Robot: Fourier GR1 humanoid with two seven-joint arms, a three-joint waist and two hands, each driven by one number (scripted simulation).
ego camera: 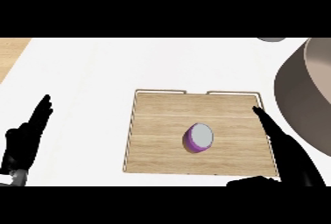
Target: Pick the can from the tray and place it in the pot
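A purple can (199,137) with a grey top stands near the middle of the wooden tray (161,113). My right hand (289,153) is over the tray's right edge, a short way right of the can, with its fingers straight and the thumb (249,182) spread low toward the tray's front. It touches nothing that I can see. The large grey-brown pot (301,87) rises at the right edge of the view, only partly shown. My left hand (26,135) rests open at the left edge, fingers up, far from the tray.
The tray has a thin metal rail (161,90) along its back and sides. The white counter (97,65) spreads behind and left of it, with a strip of wood (12,52) at the far left. A grey round thing (272,39) peeks in at the top.
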